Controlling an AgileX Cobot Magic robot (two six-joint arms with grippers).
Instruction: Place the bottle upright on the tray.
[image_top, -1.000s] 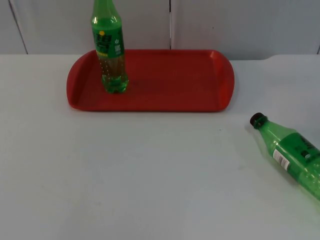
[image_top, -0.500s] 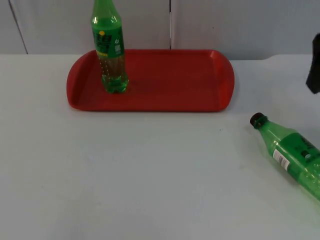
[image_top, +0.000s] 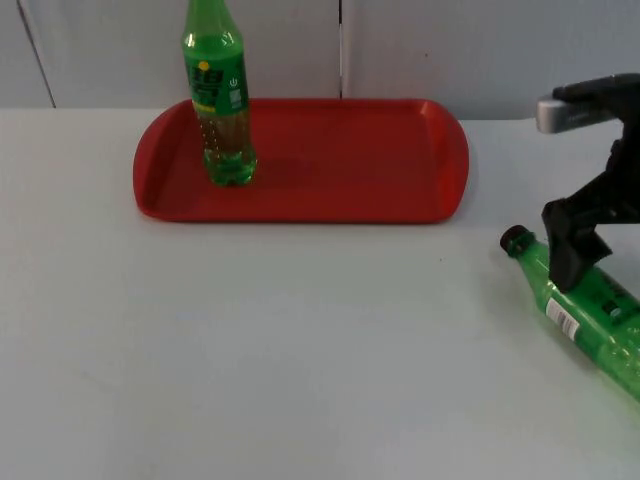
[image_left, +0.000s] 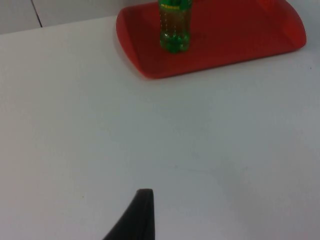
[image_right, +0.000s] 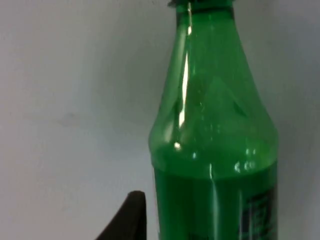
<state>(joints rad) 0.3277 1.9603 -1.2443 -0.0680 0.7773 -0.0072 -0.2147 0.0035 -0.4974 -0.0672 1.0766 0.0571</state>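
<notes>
Bottle (image_top: 590, 315) lay on its side on the table (image_top: 300, 350), off the tray's (image_top: 340, 160) right end, dark cap toward the tray. My right pincer (image_top: 572, 262) hung directly over its neck and shoulder; whether it touched the plastic, or whether it was spread or clenched, I could not tell. Up close, one fingertip (image_right: 127, 217) stood just beside the green shoulder (image_right: 215, 150). Another bottle (image_top: 220, 100) stood upright on the tray's left part. My left pincer (image_left: 137, 217) waited over bare table, well apart from the tray.

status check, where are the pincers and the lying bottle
Right pincer over lying bottle, no grasp seen. Left arm waiting. Tray holds one upright bottle. Path clear.
</notes>
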